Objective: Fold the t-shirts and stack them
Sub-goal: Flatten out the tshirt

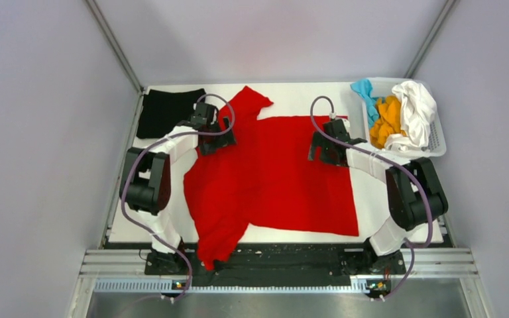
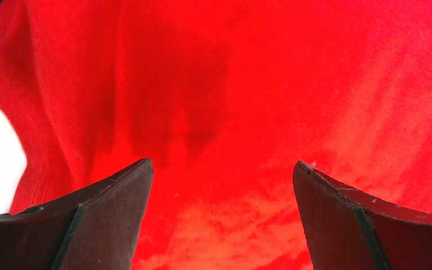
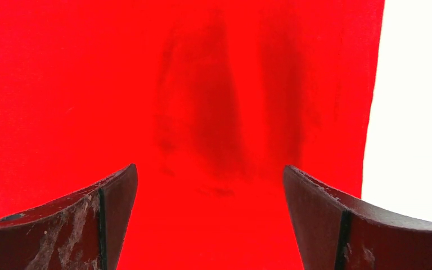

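The red t-shirt [image 1: 272,179] lies spread on the white surface [image 1: 298,93], between the two arms. The left end effector [image 2: 222,169] and the right end effector [image 3: 210,171] are both spread wide over its cloth — pinching nothing. The black t-shirt [image 1: 166,111] lies at the far left corner.

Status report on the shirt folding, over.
Left gripper open, right gripper open, both over red shirt. Shirt spread out, unfolded. Black shirt folded far left. Nothing blocking.
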Robot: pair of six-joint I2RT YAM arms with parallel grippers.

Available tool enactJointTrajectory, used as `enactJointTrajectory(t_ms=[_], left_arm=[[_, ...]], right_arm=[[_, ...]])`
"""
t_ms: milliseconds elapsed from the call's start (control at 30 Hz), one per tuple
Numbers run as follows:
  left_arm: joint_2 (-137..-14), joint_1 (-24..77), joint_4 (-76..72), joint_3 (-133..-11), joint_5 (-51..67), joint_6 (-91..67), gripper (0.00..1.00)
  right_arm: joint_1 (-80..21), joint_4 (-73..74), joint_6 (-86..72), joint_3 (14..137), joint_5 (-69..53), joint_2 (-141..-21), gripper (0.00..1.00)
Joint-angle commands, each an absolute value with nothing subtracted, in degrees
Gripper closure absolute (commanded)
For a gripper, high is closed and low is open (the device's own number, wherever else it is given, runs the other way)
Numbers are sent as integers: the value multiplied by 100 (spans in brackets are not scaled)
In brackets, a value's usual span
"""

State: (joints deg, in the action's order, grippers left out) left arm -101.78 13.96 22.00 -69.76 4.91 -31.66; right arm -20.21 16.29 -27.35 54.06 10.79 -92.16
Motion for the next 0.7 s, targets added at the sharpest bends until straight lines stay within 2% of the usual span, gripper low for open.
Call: enactJointTrajectory(t_ms=[0,267,667], left_arm=[[-10827,1371,2140,-7546,444,-3179,1],[-12129,1370,2480,-8829,459,-3155,1],[-13476,1362,2975,-10959,639,-2971,1]], right_arm=[[-2002,1292,-2916,5687,1401,-9742,2],[-1381,1241,-2864,6525,1299,-10845,3],[-950,1682,-2528,8615,1395,-12174,3]])
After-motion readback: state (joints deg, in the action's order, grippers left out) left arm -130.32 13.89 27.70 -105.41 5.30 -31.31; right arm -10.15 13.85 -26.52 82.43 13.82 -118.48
